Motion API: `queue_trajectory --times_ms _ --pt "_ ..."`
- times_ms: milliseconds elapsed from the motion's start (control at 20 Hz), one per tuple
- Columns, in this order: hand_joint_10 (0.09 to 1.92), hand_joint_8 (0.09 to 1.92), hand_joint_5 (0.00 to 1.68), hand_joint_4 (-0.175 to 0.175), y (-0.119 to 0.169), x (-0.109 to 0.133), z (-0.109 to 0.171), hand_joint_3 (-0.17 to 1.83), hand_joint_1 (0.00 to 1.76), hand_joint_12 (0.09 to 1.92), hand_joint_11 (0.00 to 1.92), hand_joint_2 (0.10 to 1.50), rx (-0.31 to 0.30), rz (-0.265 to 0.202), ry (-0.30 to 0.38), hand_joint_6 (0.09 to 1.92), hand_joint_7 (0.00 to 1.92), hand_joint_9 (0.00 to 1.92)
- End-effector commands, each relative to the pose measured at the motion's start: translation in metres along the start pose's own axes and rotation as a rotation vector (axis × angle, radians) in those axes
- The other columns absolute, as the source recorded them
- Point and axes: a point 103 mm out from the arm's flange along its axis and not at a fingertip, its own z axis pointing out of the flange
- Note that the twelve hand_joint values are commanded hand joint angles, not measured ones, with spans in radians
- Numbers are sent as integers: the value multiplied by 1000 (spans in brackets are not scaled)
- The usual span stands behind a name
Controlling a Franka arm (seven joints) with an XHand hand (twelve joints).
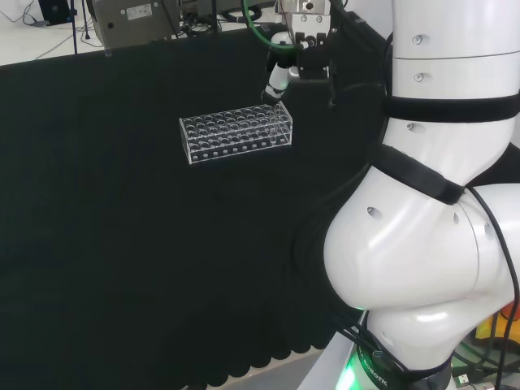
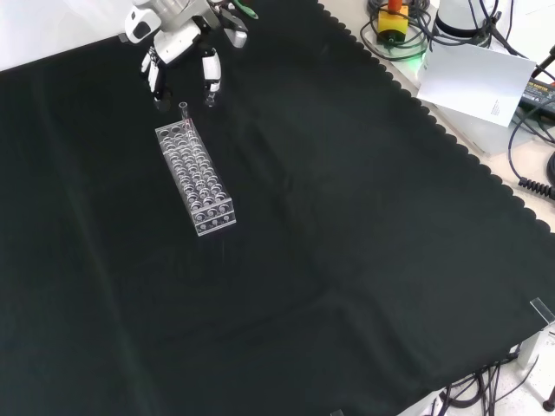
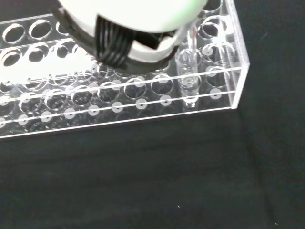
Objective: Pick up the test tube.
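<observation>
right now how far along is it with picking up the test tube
Done: the hand has been brought over the far end of the clear rack in the front view. In hand: its fingers hang spread on either side of the test tube, not closed on it. Left: close on the tube and lift it; it is upright in a hole near the rack's end.

White arm (image 1: 422, 244), black bands, black-and-white hand (image 2: 178, 43).
</observation>
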Motion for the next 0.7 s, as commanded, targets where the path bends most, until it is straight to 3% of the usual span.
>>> queue_trajectory --times_ms 50,700 --pt "661 780 602 -120 4 4 2 891 1155 1396 398 550 5 -10 -8 610 882 773" --pt "574 744 817 -140 19 9 15 870 1182 1330 538 566 -18 1 -87 700 1122 969"
